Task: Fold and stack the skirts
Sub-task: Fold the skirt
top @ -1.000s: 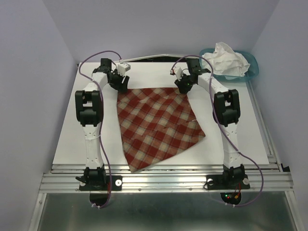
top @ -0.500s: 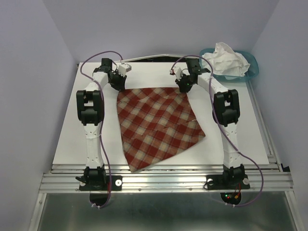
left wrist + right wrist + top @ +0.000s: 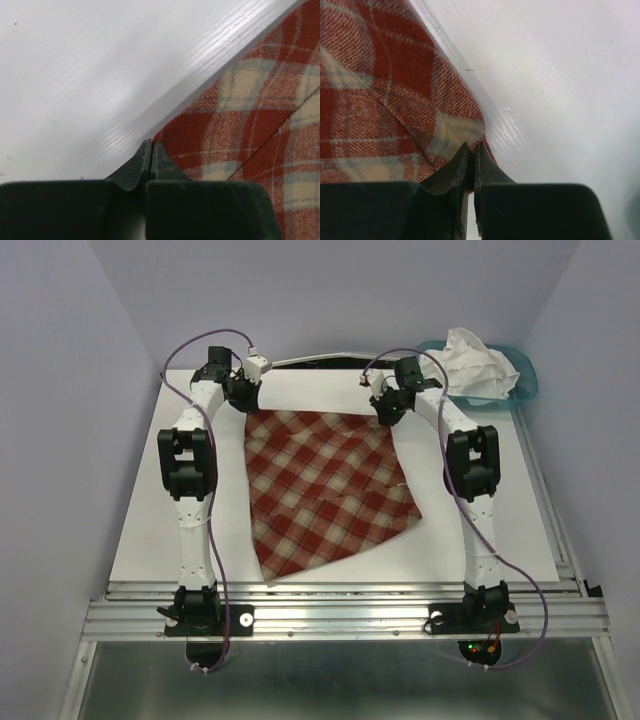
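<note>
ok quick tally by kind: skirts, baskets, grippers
skirts: 2 (plaid skirt, white skirt)
baskets: 1 (teal basket)
grippers: 2 (left gripper, right gripper)
total: 5

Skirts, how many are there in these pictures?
2. The plaid skirt lies spread on the table; the white skirt sits crumpled in the teal basket at the far right corner. Another could be hidden underneath it.

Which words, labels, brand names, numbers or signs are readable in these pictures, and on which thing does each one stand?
None: no word, number, brand or sign can be read in any view.
The plaid skirt, the white skirt, the teal basket and the table show no print.
</note>
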